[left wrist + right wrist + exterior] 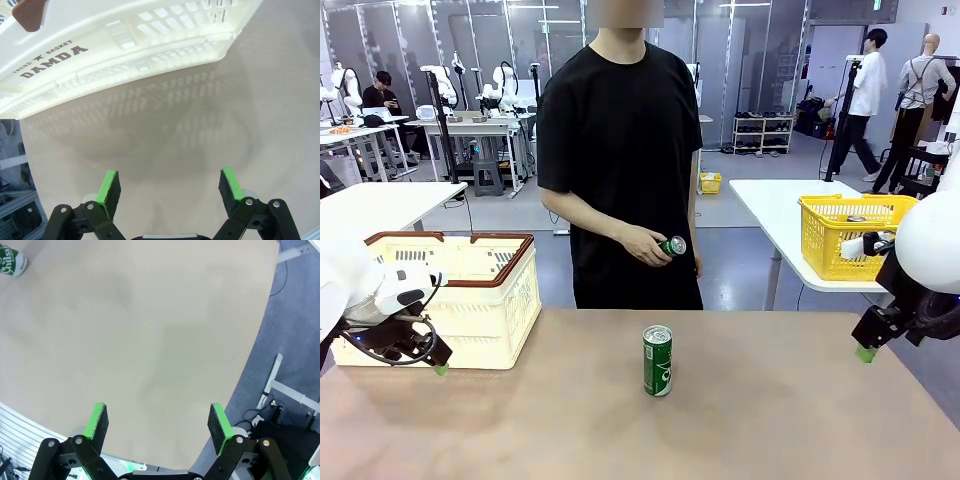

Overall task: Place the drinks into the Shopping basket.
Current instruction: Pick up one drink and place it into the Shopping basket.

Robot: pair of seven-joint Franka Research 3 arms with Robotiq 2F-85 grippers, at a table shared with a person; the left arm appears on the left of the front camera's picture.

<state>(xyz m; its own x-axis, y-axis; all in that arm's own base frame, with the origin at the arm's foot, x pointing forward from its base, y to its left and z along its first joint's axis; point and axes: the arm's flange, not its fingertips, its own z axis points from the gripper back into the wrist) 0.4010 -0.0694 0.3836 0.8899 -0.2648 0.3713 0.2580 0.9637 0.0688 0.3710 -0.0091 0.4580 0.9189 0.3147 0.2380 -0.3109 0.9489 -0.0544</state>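
Note:
A green can [657,360] with a silver top stands upright in the middle of the table; its base [10,262] shows in the right wrist view's top left corner. The person across the table holds a second green can [671,246] in one hand at hip height. The cream Shopping basket [488,300] with brown rim sits at the table's left; its "DAMDA" side [115,55] fills the top of the left wrist view. My left gripper [170,187] hangs open just in front of the basket [438,366]. My right gripper [157,424] is open over bare table near the right edge [865,352].
A yellow mesh basket [850,232] stands on a separate white table [770,200] behind on the right. The table's right edge [250,360] runs beside my right gripper, with floor and cables beyond. The tabletop [770,400] around the middle can is bare.

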